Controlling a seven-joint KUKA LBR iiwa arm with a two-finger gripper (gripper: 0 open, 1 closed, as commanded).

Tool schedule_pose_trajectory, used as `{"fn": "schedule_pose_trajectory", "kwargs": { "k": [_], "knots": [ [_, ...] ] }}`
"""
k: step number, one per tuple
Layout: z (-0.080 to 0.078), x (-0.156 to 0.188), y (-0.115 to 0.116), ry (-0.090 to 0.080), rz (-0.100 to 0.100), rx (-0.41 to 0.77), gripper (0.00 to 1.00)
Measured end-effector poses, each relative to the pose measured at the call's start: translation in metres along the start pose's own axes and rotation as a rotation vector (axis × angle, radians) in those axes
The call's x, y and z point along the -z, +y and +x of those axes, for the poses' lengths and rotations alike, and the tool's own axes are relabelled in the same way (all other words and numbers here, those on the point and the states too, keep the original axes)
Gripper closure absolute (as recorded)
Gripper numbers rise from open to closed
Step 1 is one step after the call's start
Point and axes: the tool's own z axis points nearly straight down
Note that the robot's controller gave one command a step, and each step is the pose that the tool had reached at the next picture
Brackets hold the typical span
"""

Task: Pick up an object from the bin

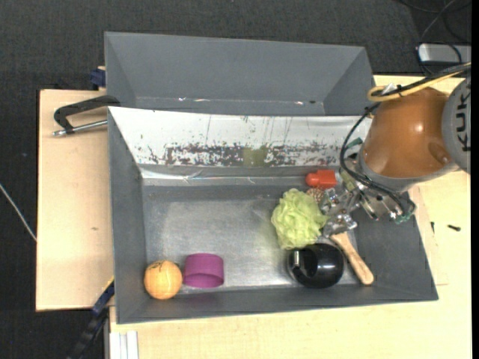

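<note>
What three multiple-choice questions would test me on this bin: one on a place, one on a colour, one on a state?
1. Where does the orange ball lie?
A. Against the back wall
B. In the view's lower left corner, beside the purple cup
C. Under the arm

2. What colour is the crumpled lump next to the end effector?
A. Red
B. Green
C. Blue

3. How does the wooden handle rest?
A. Standing on end
B. Hanging over the rim
C. Lying down by the black round thing

Answers:
1 B: the ball sits right by the cup at lower left.
2 B: the lump is pale green.
3 C: the handle lies slanted on the bin floor, against the black thing.
</note>
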Motion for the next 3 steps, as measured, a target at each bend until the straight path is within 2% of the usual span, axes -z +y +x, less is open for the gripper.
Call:
{"fn": "schedule_pose_trajectory", "kwargs": {
  "k": [1,2,3],
  "knots": [
    [-0.014,0.023,-0.018,-0.010,0.009,0.007,1.00],
    [-0.037,-0.007,-0.013,-0.001,0.002,-0.018,0.00],
    [-0.037,-0.007,-0.013,-0.001,0.002,-0.019,1.00]
  ]
}}
